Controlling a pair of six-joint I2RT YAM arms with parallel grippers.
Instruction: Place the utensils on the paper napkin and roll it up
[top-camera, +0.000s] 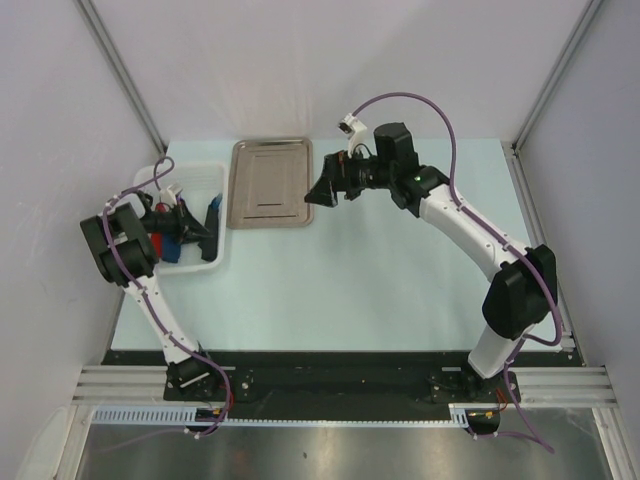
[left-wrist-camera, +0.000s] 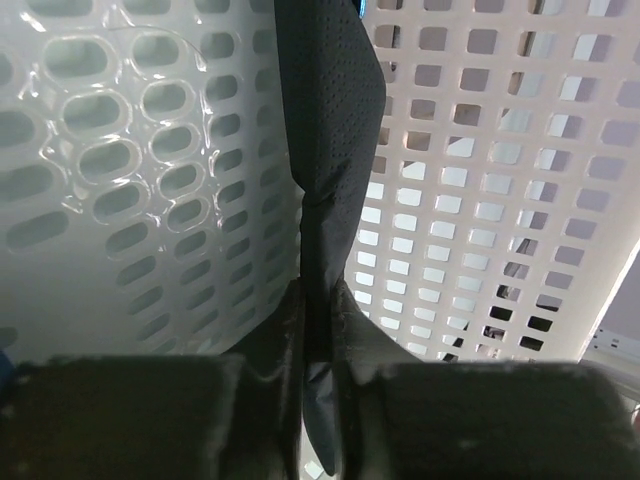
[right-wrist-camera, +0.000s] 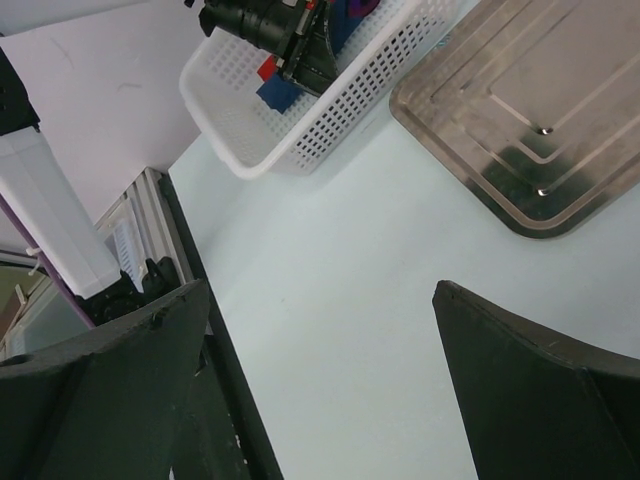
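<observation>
White walls (top-camera: 300, 60) stand on three sides of a pale blue-green table (top-camera: 380, 280). The table top is smooth and plain.

The paper napkin (left-wrist-camera: 330, 120) is thin and black, with tiny dots all over it. It is inside a white basket (left-wrist-camera: 480, 200) at the left side of the table. It stands up on its edge and leans against the basket's wall of little holes. The left gripper (left-wrist-camera: 318, 300) is down in the basket and is pinched tight on the napkin. Its two dark fingers (left-wrist-camera: 280, 340) press the sheet from both sides.

The blue utensil (top-camera: 214, 212) sits in the same basket, near the right wall. A bit of the purple utensil (right-wrist-camera: 357, 8) shows at the far end of the basket, and most of it is hidden. A flat red piece (right-wrist-camera: 266, 70) and a flat blue piece (right-wrist-camera: 282, 93) lie there too, just by the left gripper.

A shiny metal tray (top-camera: 270, 185) lies flat on the table, just beside the basket on its right.

The right gripper (right-wrist-camera: 320, 290) hangs in the air by the right edge of the tray. Its fingers are spread wide and hold nothing. Only bare table is under them.

A small green light (top-camera: 415, 180) glows on the right arm. Purple cables (top-camera: 420, 98) loop along both arms. A silver rail (top-camera: 340, 385) runs along the near edge of the table, where both arms are bolted down.
</observation>
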